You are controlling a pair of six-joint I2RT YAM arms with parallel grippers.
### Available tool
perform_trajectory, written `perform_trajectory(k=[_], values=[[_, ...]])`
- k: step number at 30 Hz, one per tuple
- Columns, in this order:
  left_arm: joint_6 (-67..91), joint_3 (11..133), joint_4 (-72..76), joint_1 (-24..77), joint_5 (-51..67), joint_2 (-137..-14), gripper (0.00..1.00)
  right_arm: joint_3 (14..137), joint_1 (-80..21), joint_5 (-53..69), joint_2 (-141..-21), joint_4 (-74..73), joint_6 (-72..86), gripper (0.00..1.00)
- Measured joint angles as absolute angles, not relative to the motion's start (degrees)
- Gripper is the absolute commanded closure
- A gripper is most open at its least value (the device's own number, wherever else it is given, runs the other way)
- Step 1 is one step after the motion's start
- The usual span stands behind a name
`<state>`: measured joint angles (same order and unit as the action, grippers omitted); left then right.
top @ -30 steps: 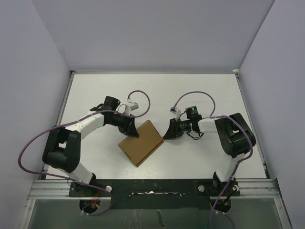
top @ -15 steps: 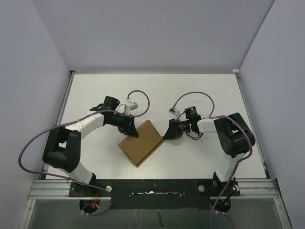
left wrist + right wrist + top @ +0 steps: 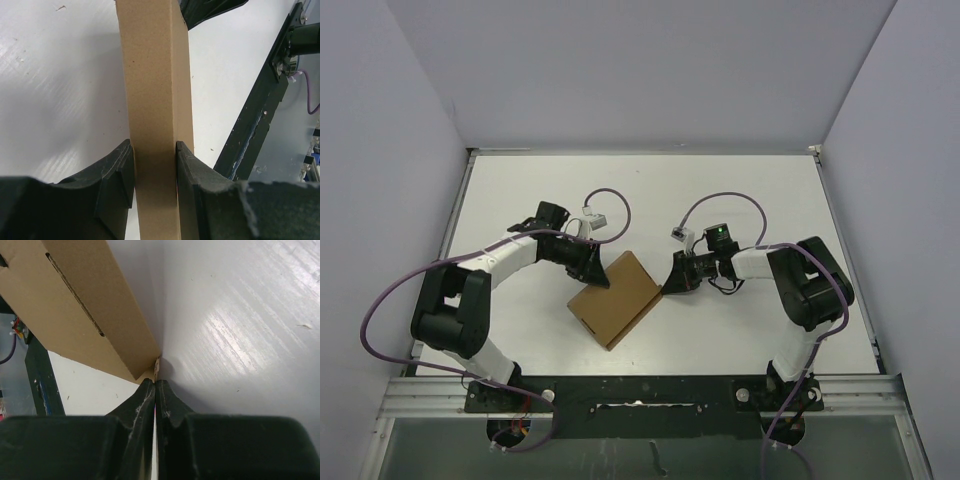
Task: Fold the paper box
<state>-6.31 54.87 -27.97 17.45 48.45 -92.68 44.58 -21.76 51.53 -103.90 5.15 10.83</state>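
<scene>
Where the box (image 3: 617, 298) sits near the middle of the table (image 3: 740, 190), between the two arms, the left gripper (image 3: 154, 150) clamps its slim far-left edge, one finger on each face. The right gripper (image 3: 155, 385) is pinched fully together, its tips touching the box's right corner. Whether a flap edge is nipped between them cannot be told.

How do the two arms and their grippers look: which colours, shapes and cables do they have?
Both are alike: the left arm and right arm have white links between bulky black joints. The left gripper and right gripper are black, each with two thick curved fingers of rough-edged material. A purple cable loops along each arm, and a small green light glows near the right wrist.
</scene>
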Motion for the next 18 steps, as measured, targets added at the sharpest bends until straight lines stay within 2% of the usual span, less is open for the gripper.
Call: perform_trajectory(k=[18], values=[[-1.5, 54.5, -25.8, 14.8, 51.3, -95.6, 0.98, 44.5, -22.0, 49.0, -103.4, 7.0, 8.4, 1.0]])
